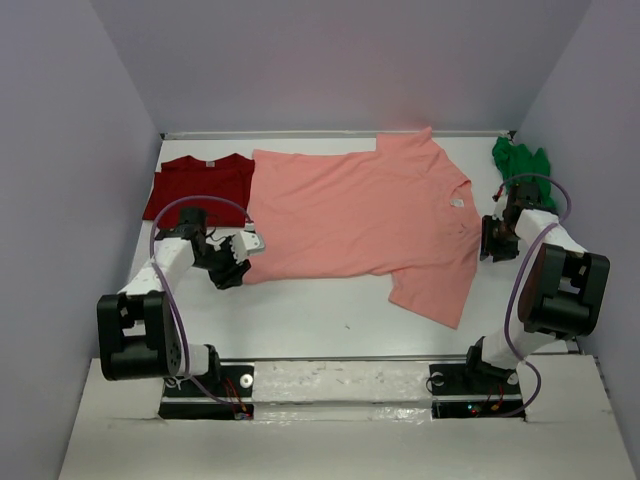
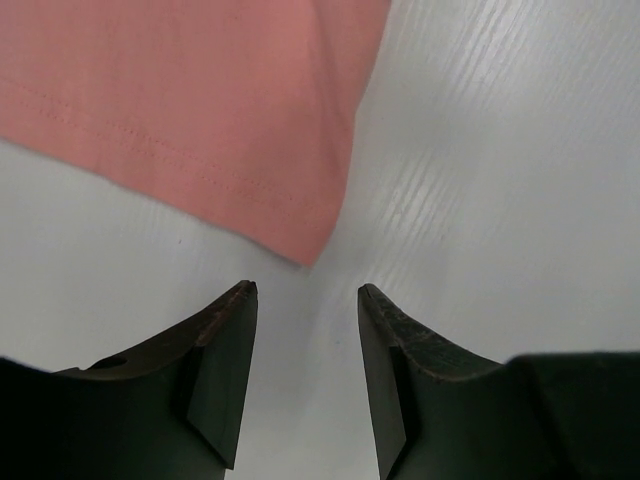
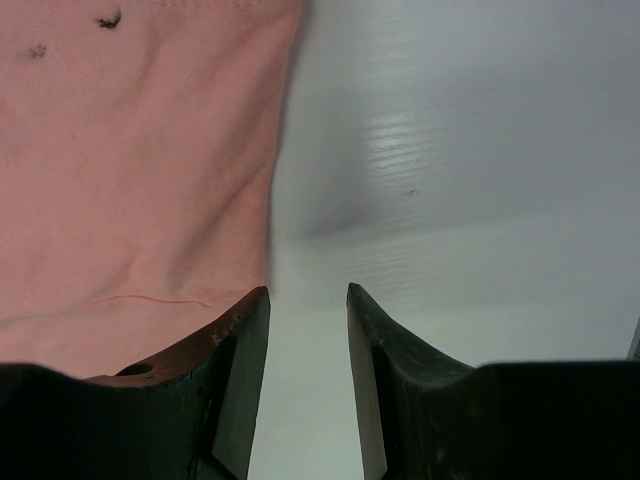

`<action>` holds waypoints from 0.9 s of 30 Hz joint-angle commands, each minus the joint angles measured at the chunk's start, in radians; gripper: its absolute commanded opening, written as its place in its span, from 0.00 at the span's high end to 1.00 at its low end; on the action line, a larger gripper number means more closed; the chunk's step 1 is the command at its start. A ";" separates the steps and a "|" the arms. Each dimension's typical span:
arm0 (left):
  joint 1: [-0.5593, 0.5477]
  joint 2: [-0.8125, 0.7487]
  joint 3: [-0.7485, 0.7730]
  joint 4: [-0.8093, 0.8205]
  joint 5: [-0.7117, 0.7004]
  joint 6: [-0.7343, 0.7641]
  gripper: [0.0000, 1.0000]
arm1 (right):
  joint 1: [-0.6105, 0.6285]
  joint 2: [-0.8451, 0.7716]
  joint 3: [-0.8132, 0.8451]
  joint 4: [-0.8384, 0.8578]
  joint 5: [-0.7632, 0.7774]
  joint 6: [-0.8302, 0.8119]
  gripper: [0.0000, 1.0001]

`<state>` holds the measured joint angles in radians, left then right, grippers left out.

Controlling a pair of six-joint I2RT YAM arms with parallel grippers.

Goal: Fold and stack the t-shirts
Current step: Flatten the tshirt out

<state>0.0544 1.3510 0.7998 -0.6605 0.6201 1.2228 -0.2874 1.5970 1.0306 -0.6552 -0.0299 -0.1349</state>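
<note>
On table (image 1: pixel 330 320), salmon-pink shirt (image 1: pixel 360 215) lies flat, long axis left-right, hem leftward. At hem, left gripper (image 2: pixel 305 292): jaws apart, empty; hem corner (image 2: pixel 300 245) just ahead, centred. At neck end, right gripper (image 3: pixel 308 292): jaws apart, empty; cloth edge ahead, offset sideways. 2 arms, 1 per end.

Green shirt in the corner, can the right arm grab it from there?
Probably yes. The green shirt lies crumpled just beyond the right gripper, with nothing between them. But the open gripper points down beside the salmon-pink shirt, so it would need to move over first.
</note>
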 commanded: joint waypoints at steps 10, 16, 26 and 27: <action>-0.100 -0.021 -0.096 0.188 -0.178 -0.062 0.46 | -0.004 -0.006 -0.003 0.025 -0.001 -0.014 0.58; -0.172 -0.033 -0.113 0.226 -0.223 -0.086 0.46 | -0.004 0.000 -0.003 0.025 0.001 -0.015 0.58; -0.229 -0.018 -0.122 0.265 -0.249 -0.120 0.46 | -0.004 0.009 -0.001 0.022 0.002 -0.017 0.58; -0.240 -0.004 -0.125 0.268 -0.253 -0.123 0.46 | -0.004 0.008 -0.001 0.020 0.001 -0.017 0.58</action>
<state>-0.1642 1.3449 0.6937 -0.4091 0.3866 1.1160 -0.2874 1.6028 1.0306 -0.6544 -0.0303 -0.1421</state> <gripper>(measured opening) 0.549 0.425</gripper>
